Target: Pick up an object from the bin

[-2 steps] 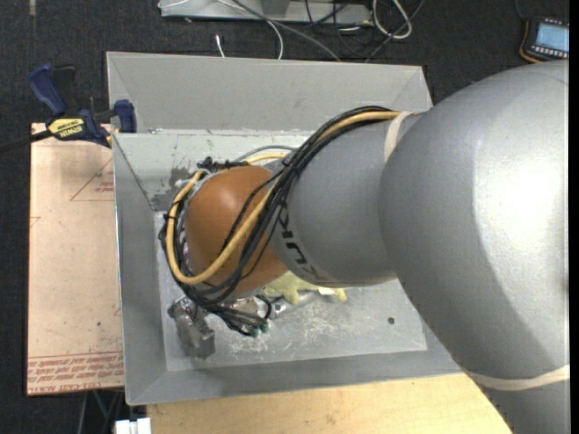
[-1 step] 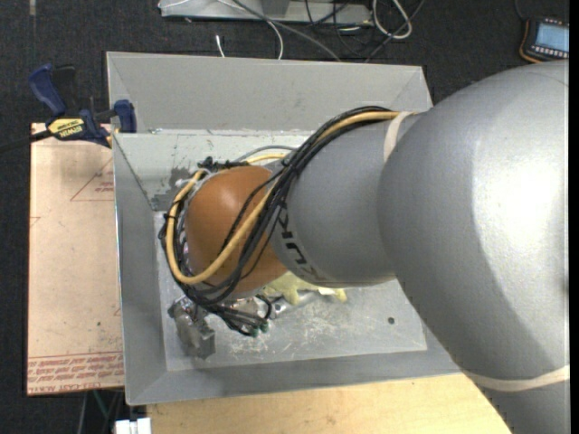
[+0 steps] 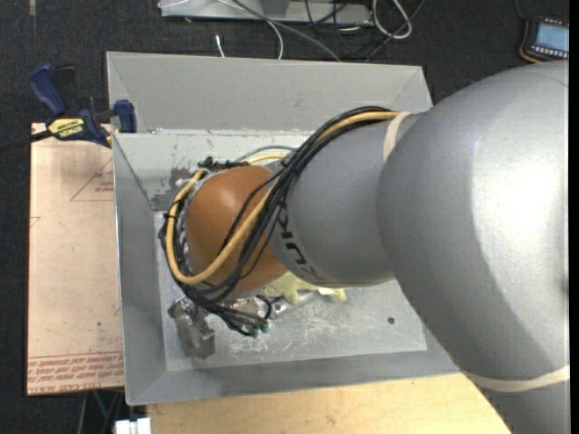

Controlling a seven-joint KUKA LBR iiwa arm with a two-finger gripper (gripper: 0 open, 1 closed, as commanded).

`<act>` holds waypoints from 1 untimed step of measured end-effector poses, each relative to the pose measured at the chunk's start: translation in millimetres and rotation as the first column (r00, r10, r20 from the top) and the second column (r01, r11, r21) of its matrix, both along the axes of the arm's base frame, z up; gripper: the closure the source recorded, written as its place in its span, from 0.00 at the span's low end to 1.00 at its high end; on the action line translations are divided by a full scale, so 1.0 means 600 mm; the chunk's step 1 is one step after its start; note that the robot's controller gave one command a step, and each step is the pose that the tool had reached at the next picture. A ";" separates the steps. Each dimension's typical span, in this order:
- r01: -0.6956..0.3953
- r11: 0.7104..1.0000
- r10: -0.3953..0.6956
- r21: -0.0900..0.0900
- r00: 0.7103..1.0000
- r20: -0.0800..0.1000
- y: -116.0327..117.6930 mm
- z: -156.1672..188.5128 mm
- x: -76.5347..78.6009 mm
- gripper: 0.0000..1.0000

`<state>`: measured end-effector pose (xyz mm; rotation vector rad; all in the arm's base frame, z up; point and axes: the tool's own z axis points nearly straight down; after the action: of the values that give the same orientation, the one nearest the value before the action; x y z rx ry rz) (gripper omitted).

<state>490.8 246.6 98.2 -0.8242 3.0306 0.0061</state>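
1. We are looking down into the grey metal bin, and the robot's thick grey arm is reaching in from the right, covering most of the bin's floor
2. The rounded orange cover on the arm is sitting over the middle-left of the bin, and black and yellowish cables are looping round it; together they are hiding whatever is lying beneath them
3. We are seeing the gripper low in the near-left corner of the bin, close to the left wall; we cannot tell whether it is open or closed, nor whether anything is in it
4. A pale yellow thing is peeking out from under the arm's lower edge, to the right of the gripper, toward the middle of the floor; most of its shape is hidden
5. A small green bit is showing just right of the gripper, beside the cable ends, too small for us to tell what it is
6. We cannot tell which of these two the gripper is over
7. Dark lettering is running along the arm's grey shell just behind the orange cover; the cables are crossing it, and we are making out only a letter or two
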 end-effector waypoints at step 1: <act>0.000 1.000 0.000 0.000 1.000 0.000 0.000 0.000 0.000 1.00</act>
<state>490.9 246.5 98.2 -0.8242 3.0303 0.0063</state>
